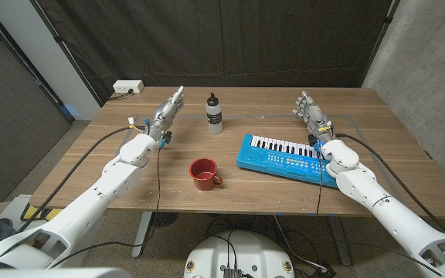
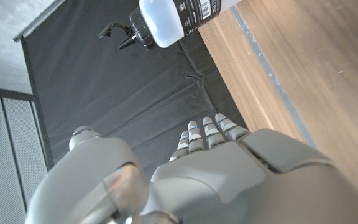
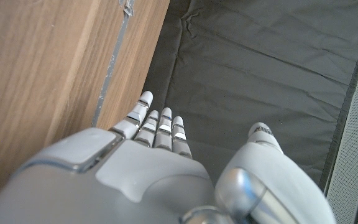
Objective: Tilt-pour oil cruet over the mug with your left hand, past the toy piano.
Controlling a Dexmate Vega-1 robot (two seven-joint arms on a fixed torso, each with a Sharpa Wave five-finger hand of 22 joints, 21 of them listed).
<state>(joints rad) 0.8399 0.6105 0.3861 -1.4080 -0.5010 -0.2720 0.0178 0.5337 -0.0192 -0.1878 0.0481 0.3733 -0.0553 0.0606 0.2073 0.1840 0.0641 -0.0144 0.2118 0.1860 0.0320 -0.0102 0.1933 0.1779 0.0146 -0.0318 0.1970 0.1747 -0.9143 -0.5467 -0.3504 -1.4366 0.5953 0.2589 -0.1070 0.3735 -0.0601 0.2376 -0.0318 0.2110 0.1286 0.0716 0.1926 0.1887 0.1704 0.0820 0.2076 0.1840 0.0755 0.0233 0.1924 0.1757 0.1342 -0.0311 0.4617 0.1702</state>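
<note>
The oil cruet (image 1: 215, 113), a white bottle with a black label and a black cap, stands upright at the table's far middle; it also shows in the left wrist view as the cruet (image 2: 176, 20). A red mug (image 1: 204, 174) stands nearer the front, handle to the right. The blue toy piano (image 1: 284, 157) lies right of the mug. My left hand (image 1: 165, 114) is open, fingers stretched toward the far edge, left of the cruet and apart from it. My right hand (image 1: 311, 113) is open behind the piano, holding nothing.
A white power strip (image 1: 127, 88) lies at the table's far left corner. A black curtain (image 1: 222, 38) hangs behind the table. Bare wood (image 1: 392, 123) stretches to the right of the piano.
</note>
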